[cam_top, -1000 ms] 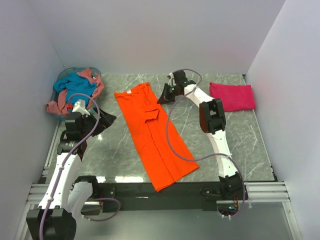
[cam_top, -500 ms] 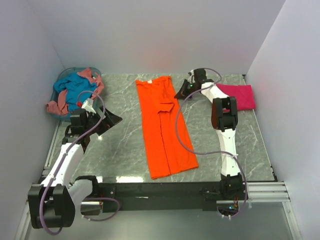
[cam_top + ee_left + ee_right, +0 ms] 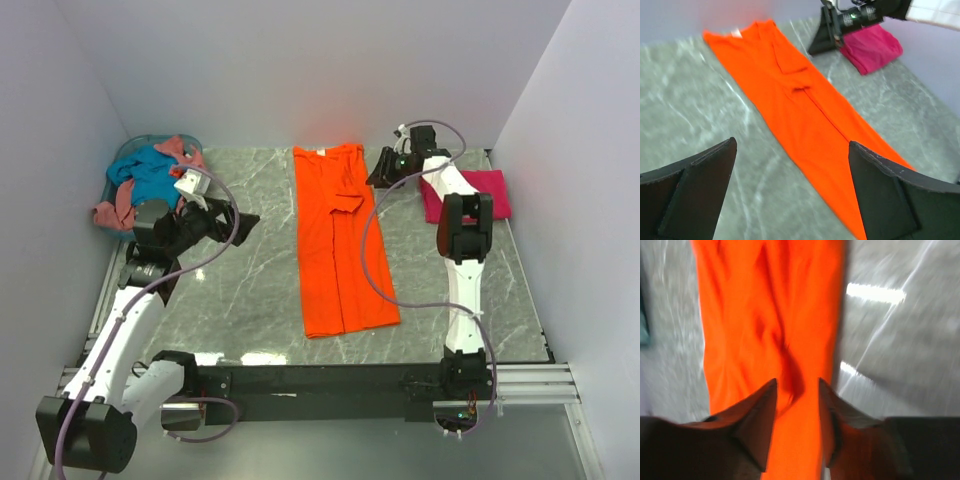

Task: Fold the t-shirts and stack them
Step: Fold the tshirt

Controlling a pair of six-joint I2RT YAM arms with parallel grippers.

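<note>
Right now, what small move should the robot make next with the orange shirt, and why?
Probably pinch the far end of the orange t-shirt and fold it toward the near end: it lies as a long narrow strip, unlike the folded magenta t-shirt, and the right gripper hangs open there.

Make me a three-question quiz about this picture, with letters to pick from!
1. Where is the folded magenta-pink cloth t-shirt?
A) at the far right of the grey marbled table
B) draped over an arm
C) at the near edge

2. How many t-shirts lie on the table outside the pale blue round basket?
A) one
B) two
C) four

3. How is the bright orange cloth t-shirt lying?
A) balled up
B) flat, folded into a long strip
C) hanging in the air

Answers: 1 A, it sits by the far right corner. 2 B, only the orange and magenta ones lie there. 3 B, it lies flat as a long narrow strip mid-table.
</note>
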